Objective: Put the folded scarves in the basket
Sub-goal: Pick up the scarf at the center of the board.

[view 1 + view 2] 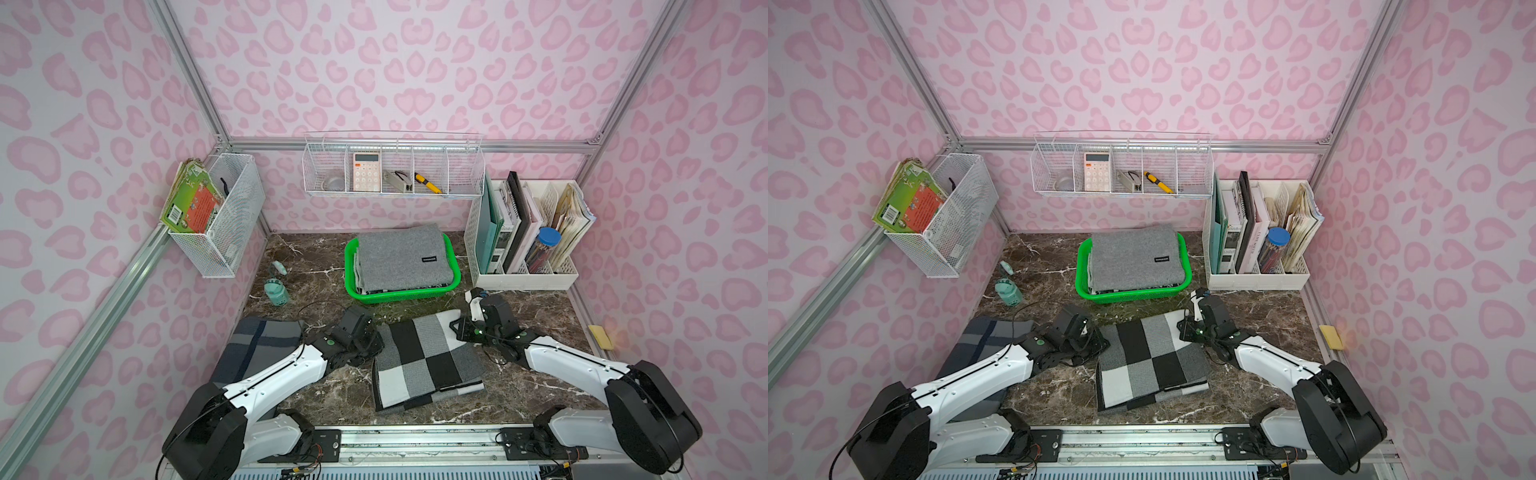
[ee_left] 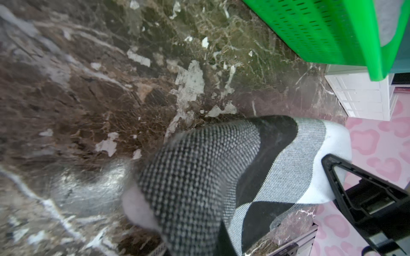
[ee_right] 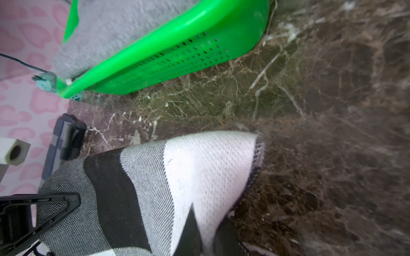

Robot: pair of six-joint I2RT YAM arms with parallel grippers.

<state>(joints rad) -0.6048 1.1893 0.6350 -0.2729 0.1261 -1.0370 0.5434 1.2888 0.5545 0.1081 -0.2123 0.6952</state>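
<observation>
Marble tabletop, basket crosswise behind scarf

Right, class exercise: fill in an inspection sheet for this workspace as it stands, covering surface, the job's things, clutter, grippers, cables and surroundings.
Surface: dark marble tabletop, white-veined.
Job's things: checked scarf lies folded on the table in front of the green basket; the basket holds a folded grey scarf.
Clutter: dark plaid scarf under the left arm; small teal items; yellow pad at the right edge.
Grippers: left gripper and right gripper each shut on a far corner of the checked scarf, that edge lifted.
Cables: thin black cable loops beside the left gripper; loose wires at the near edge.
Surroundings: pink patterned walls, white wire baskets, white file organiser.
</observation>
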